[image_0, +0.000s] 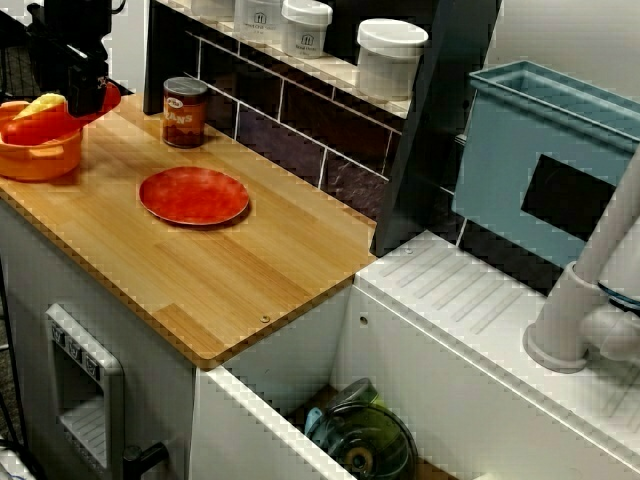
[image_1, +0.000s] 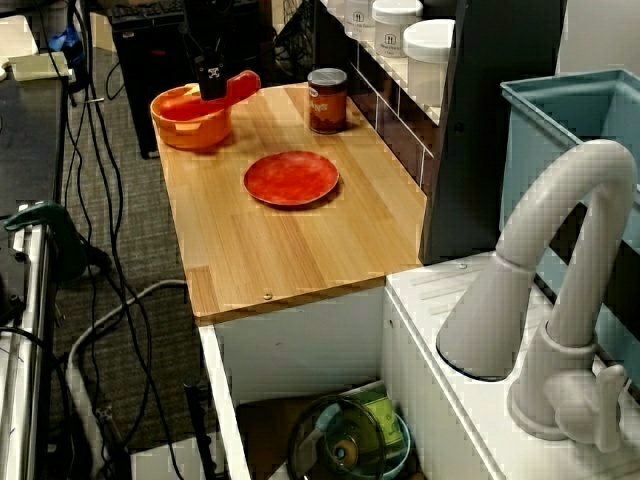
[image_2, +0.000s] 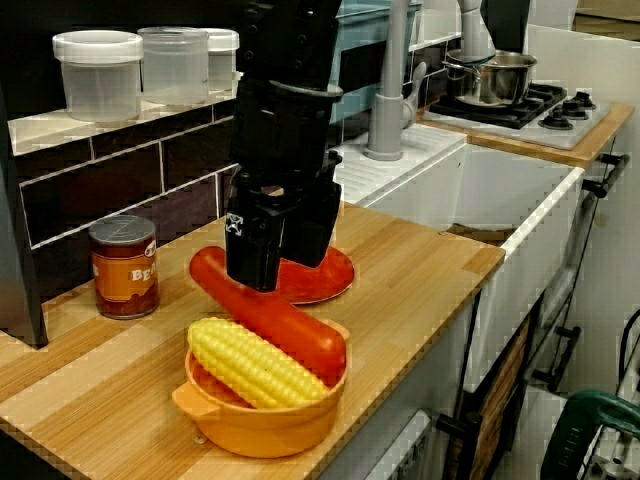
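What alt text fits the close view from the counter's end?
A black gripper hangs over a long red sausage that lies with a yellow corn cob in an orange bowl on a wooden counter; whether it grips the sausage is unclear. Behind stand a red plate and a brown can.

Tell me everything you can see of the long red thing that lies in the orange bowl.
The long red thing is a smooth, glossy, sausage-shaped piece with rounded ends, and it looks like plastic. It lies tilted in the orange bowl. One end rests inside beside the corn cob and seems to touch it. The other end rises over the rim toward the brown can. The black gripper stands over its raised half, a finger on either side; whether they press it cannot be told.
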